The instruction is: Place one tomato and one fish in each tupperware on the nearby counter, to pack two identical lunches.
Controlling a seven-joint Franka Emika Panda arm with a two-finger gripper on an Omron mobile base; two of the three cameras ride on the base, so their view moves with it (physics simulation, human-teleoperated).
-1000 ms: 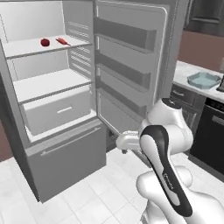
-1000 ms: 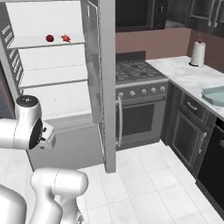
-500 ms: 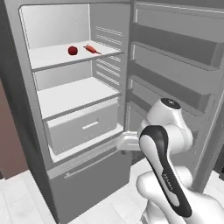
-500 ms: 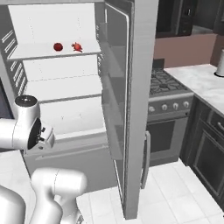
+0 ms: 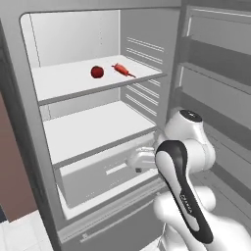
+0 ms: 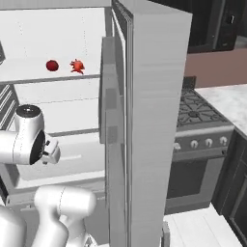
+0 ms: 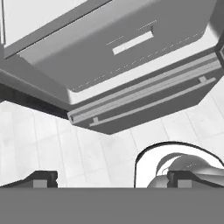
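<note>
From the left base view, the tomato [image 5: 97, 72] sits on the fridge's upper shelf [image 5: 63, 81] with the orange-red fish [image 5: 123, 70] just beside it to the right, long axis running diagonally back-left to front-right; the gripper [image 5: 133, 162] hangs well below, level with the crisper drawer [image 5: 98, 176], so both targets lie up and back-left of the jaws. From the right base view, tomato [image 6: 52, 65] and fish [image 6: 77, 65] rest on that top shelf, while the gripper [image 6: 50, 153] is low by the drawer, to the left of the open fridge door [image 6: 149, 120]. In the hand view, the jaws stand wide apart, holding nothing, fingertips [image 7: 40, 179] pointing down past the drawer front [image 7: 127, 48] toward the tiled floor [image 7: 52, 148].
</note>
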